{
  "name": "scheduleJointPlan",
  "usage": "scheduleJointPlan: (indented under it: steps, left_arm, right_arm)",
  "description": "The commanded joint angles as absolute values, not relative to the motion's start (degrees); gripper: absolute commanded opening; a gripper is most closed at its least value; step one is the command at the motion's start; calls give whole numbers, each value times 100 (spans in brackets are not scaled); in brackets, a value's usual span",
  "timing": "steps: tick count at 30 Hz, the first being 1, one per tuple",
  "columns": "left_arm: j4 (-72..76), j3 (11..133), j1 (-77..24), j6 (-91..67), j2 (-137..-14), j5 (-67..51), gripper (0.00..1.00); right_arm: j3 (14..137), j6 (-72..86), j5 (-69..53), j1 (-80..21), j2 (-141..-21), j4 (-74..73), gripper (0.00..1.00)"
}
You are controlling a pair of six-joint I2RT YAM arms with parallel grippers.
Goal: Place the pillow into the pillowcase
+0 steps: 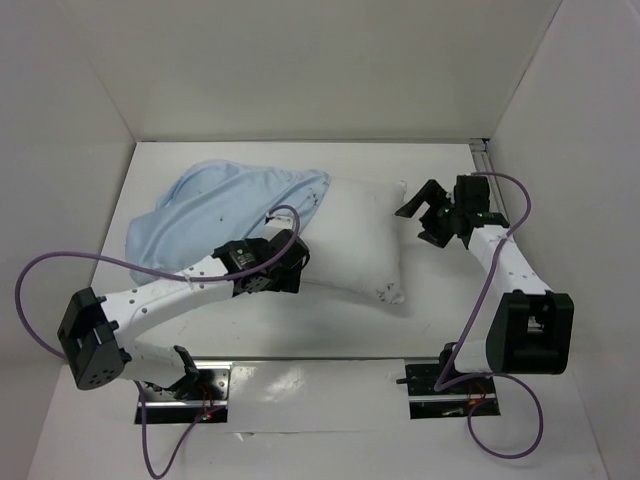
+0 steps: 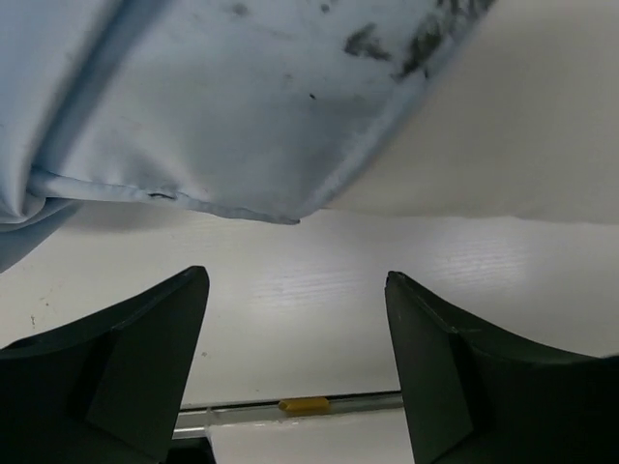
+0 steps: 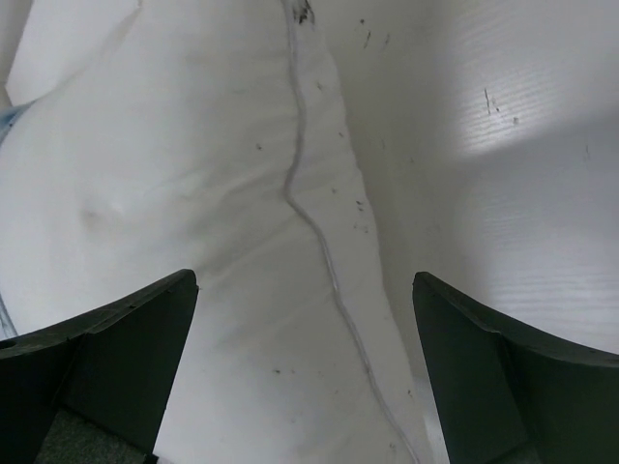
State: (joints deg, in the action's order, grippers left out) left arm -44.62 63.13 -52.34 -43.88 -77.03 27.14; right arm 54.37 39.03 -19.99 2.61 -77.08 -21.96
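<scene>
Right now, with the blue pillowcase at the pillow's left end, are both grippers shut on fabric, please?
No: both are open, gripping nothing. The wrist views show the left gripper spread before the pillowcase and the right gripper spread over the pillow.

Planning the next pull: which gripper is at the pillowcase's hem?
The left gripper, open, facing the hemmed edge of the light blue pillowcase; the right gripper, also open, faces the seam of the bare white pillow instead.
</scene>
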Motion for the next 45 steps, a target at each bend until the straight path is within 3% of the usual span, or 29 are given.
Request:
scheduleJointPlan:
  steps: [1, 10, 16, 25, 29, 32, 33, 37, 38, 41, 42, 45]
  left_arm:
    - [-3973, 6373, -5221, -4965, -7540, 3436, 86]
    - [-3568, 6056, -4887, -4869, -7944, 3629, 75]
    - [-4086, 6346, -4887, -4975, -8191, 3955, 52]
    - [-4658, 6056, -4887, -5458, -7770, 3911, 47]
    - [-4658, 6056, -4887, -5581, -7646, 3858, 31]
    - [-4597, 6248, -4887, -5555, -7725, 3552, 3]
    - [-4536, 6327, -4887, -5468, -7795, 3403, 0]
    - [-4369, 6828, -5089, -5082, -7945, 3209, 0]
    - [-4290, 7081, -5167, -4950, -8024, 3078, 0]
    - [-3643, 7713, -5168, -4343, -8314, 2156, 0]
    - [-3456, 7943, -5168, -4176, -8419, 1840, 0]
    - [-2972, 9361, -4889, -3587, -9156, 199, 0]
  right_arm:
    - [5405, 3639, -1986, 272, -7479, -2452, 100]
    - [5353, 3586, -1986, 272, -7532, -2452, 100]
    - [5353, 3367, -2135, 272, -7655, -2575, 100]
    - [5369, 2418, -2944, 272, -7603, -3110, 100]
    - [5440, 2013, -2883, 80, -7664, -3577, 100]
    - [5143, 1960, -3039, -87, -7664, -3428, 100]
    - [5142, 2117, -3145, -184, -7664, -3280, 100]
    - [4826, 2765, -3541, -825, -7726, -2421, 81]
    - [4773, 2960, -3542, -983, -7726, -2156, 62]
    - [4772, 3865, -3963, -1301, -7795, -803, 22]
    - [5007, 4076, -4025, -1362, -7979, -504, 3]
    - [6050, 4517, -4078, -1283, -8400, -18, 0]
